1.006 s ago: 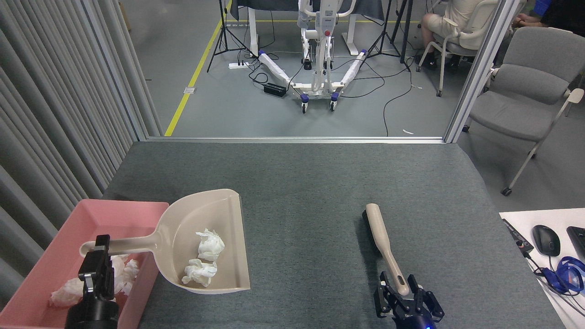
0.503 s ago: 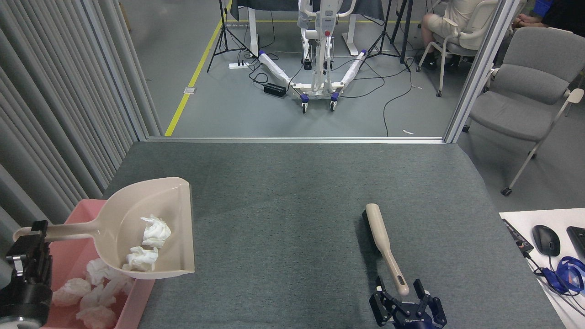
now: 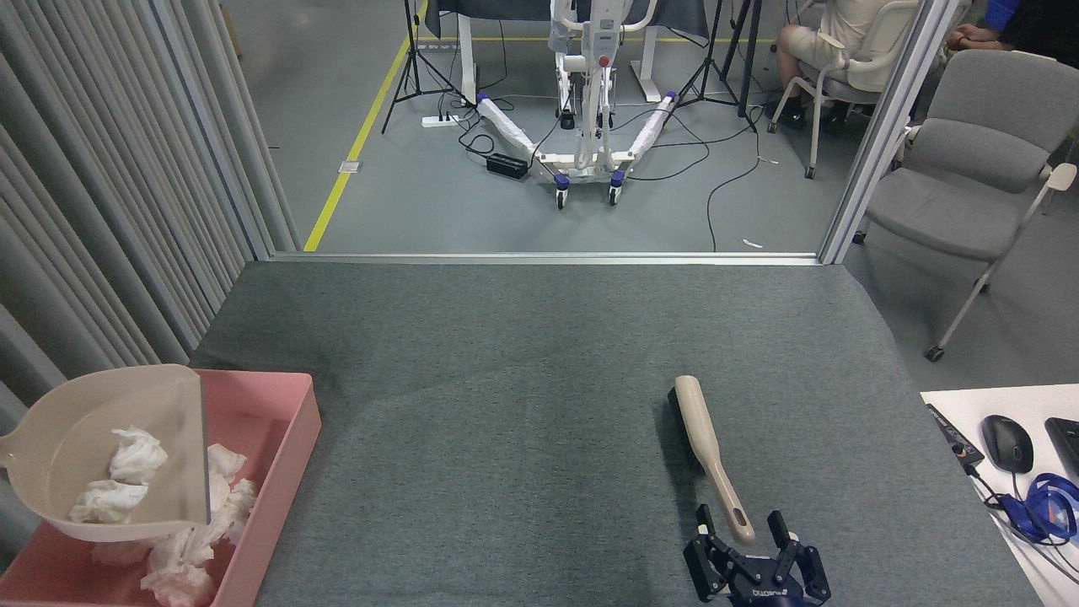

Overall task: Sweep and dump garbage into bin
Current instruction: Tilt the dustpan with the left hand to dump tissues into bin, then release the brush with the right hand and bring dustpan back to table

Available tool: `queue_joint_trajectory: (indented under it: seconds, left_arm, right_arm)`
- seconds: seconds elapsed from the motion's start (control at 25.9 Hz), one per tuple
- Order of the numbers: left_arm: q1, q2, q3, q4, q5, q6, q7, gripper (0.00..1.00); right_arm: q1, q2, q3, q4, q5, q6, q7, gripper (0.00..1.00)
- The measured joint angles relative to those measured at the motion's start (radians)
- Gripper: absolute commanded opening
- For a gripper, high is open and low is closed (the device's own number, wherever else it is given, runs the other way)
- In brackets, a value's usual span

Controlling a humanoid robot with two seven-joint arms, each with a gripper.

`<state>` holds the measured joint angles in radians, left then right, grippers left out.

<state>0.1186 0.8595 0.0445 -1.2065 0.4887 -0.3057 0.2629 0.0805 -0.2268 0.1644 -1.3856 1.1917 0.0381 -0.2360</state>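
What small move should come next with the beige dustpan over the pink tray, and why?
Probably tip the beige plastic dustpan so its open edge drops. Two crumpled white tissue wads sit in its scoop, which hangs over the shallow pink plastic tray holding other wads. The left gripper is out of view; the right gripper is open near the brush.

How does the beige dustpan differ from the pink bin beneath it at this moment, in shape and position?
The dustpan is beige and rounded at the back; the bin is pink and rectangular. The dustpan is held above the bin, which rests on the table. The dustpan is the smaller. Both hold crumpled white tissue wads.
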Motion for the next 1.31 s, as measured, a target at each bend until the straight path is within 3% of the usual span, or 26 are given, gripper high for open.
queue_joint_trajectory:
  seconds: [0.23, 0.54, 0.81, 0.93, 1.12, 1.31]
  left_arm:
    - [0.005, 0.035, 0.038, 0.064, -0.035, -0.093, -0.014, 0.03]
    - [-0.003, 0.058, 0.065, 0.065, -0.403, -0.146, 0.041, 0.04]
    - [-0.018, 0.058, 0.101, 0.061, -0.506, -0.151, 0.077, 0.03]
    - [-0.026, 0.057, 0.103, 0.05, -0.46, -0.153, 0.077, 0.01]
    - [-0.029, 0.052, 0.083, -0.002, -0.209, -0.186, 0.068, 0.0]
    - [-0.056, 0.003, -0.054, -0.159, -0.009, -0.177, 0.059, 0.0]
  right_arm:
    - [0.002, -0.004, -0.006, -0.055, 0.001, 0.021, -0.006, 0.96]
    - [0.002, -0.01, -0.028, -0.137, 0.018, 0.059, 0.02, 0.96]
    - [-0.003, -0.025, -0.036, -0.168, 0.026, 0.096, 0.058, 0.96]
    - [-0.003, -0.036, -0.045, -0.189, 0.026, 0.105, 0.082, 0.96]
    - [0.0, -0.051, -0.073, -0.234, 0.024, 0.105, 0.113, 0.96]
    - [0.003, -0.077, -0.08, -0.259, 0.021, 0.102, 0.126, 0.96]
